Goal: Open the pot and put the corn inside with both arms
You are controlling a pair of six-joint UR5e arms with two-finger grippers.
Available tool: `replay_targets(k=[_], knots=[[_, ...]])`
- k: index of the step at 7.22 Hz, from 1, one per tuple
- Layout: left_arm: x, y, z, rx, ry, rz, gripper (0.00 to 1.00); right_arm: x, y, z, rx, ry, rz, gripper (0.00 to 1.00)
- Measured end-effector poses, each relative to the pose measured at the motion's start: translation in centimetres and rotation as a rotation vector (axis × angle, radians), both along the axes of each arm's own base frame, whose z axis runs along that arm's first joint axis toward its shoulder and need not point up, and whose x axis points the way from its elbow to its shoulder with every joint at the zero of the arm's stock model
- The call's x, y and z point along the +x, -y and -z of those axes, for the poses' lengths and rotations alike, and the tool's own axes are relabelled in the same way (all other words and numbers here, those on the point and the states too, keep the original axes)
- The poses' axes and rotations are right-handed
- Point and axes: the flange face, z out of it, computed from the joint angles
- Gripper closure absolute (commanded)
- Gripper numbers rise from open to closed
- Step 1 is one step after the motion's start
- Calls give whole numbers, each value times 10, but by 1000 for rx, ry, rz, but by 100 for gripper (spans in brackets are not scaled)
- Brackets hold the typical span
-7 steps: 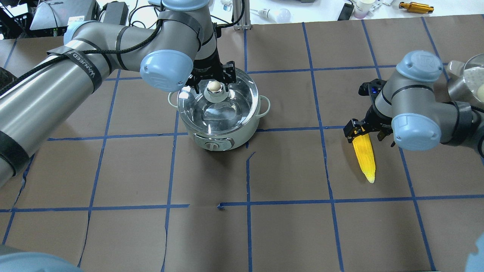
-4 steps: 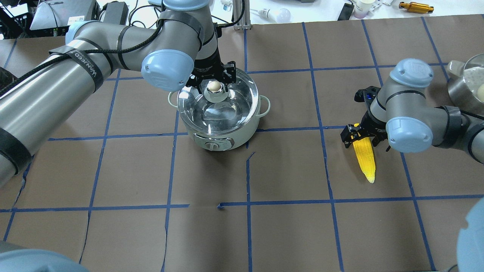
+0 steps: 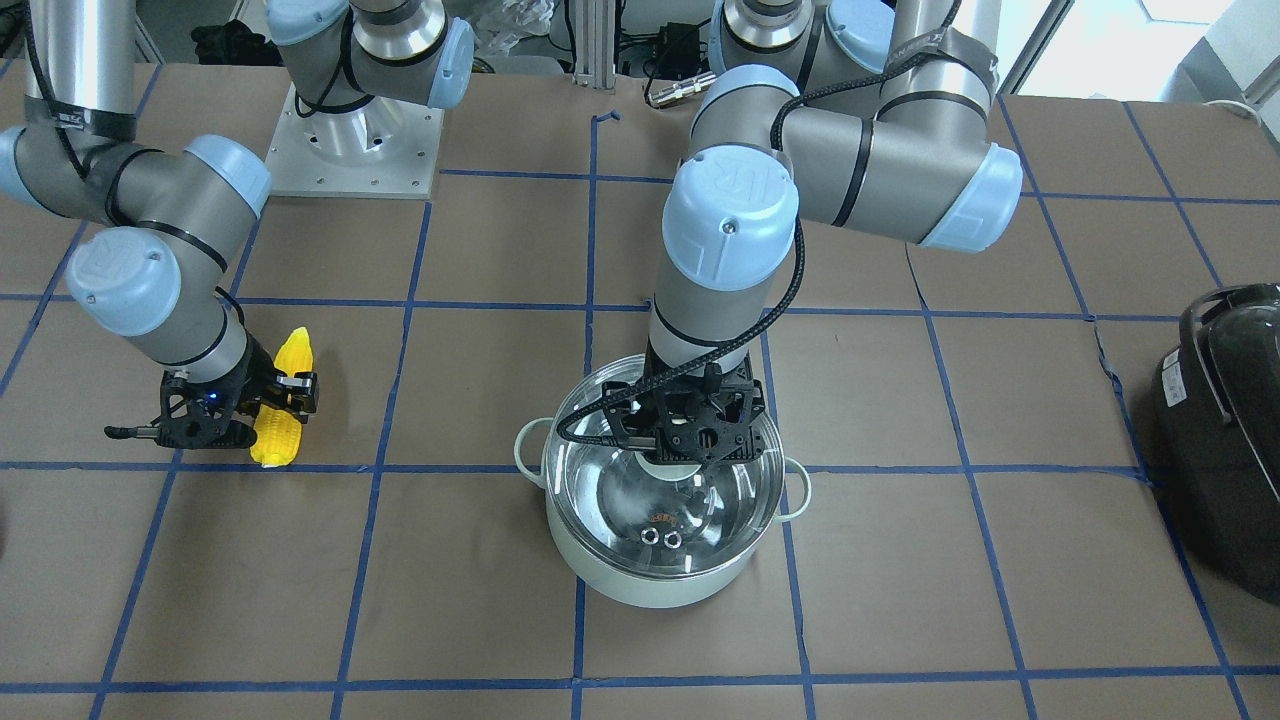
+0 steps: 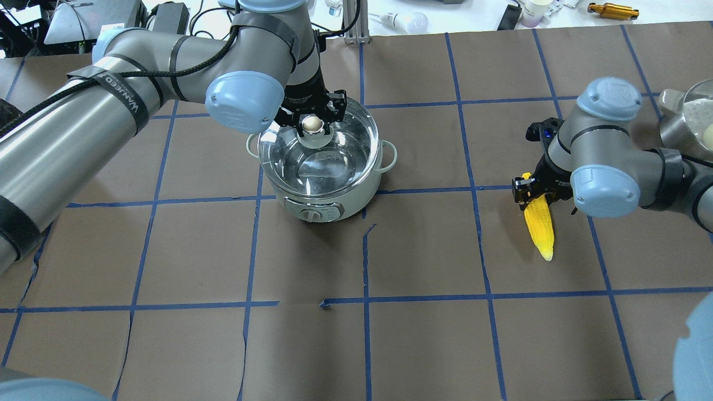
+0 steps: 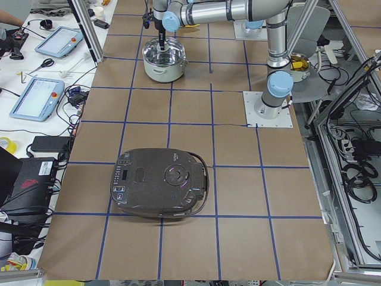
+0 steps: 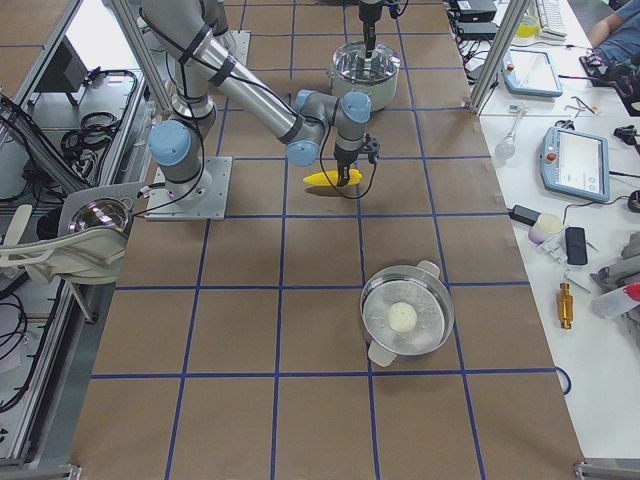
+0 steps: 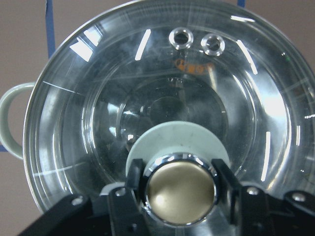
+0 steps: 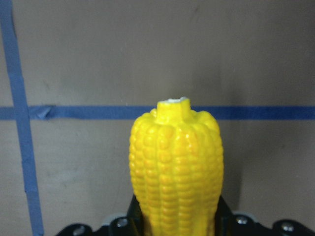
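The pale mint-green pot [image 4: 315, 207] stands at the table's back centre, its clear glass lid [image 4: 320, 161] over it. My left gripper [image 4: 312, 123] is shut on the lid's knob [image 7: 181, 189] and stands straight above the pot [image 3: 650, 585]. It also shows in the front view [image 3: 690, 440]. The yellow corn [image 4: 540, 225] is at the right, pointed end toward the near edge. My right gripper [image 4: 537, 194] is shut on its thick end. The corn also shows in the right wrist view [image 8: 176, 162] and in the front view [image 3: 285, 400], with the right gripper [image 3: 255, 405] around it.
A large black appliance [image 3: 1220, 440] with a handle sits at the table's end on my left. A steel pot with a glass lid [image 6: 405, 318] stands toward the operators' side on my right. Blue tape lines grid the brown table [image 4: 390, 334].
My right gripper has closed on the corn's thick end and the corn has shifted slightly away from the near edge. My left gripper has closed on the knob.
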Motion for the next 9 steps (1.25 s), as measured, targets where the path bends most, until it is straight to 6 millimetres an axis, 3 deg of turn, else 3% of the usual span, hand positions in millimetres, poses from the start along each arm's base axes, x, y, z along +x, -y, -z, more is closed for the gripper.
replay_targets(k=[1, 2, 3, 4, 5, 6, 7, 8, 9], knots=[[6, -3, -16, -14, -1, 3, 100, 11, 22, -31, -29, -7, 29, 100], [23, -3, -35, -15, 3, -2, 100, 40, 45, -73, -39, -12, 58, 100], [59, 0, -57, -5, 13, -3, 100, 84, 62, -123, -43, -12, 107, 100], [108, 5, -73, 8, 20, -16, 100, 129, 70, -166, -49, -8, 155, 100], [160, 12, -79, 20, 22, -49, 100, 183, 71, -195, -63, -2, 188, 100], [203, 17, -75, 36, 25, -72, 100, 239, 72, -203, -79, 6, 201, 100], [249, 20, -59, 68, 31, -59, 100, 299, 77, -198, -93, 14, 180, 100], [298, 17, -36, 103, 26, -34, 100, 352, 84, -183, -108, 23, 139, 100], [344, 11, -9, 123, 18, -19, 100, 388, 92, -165, -121, 37, 103, 100]])
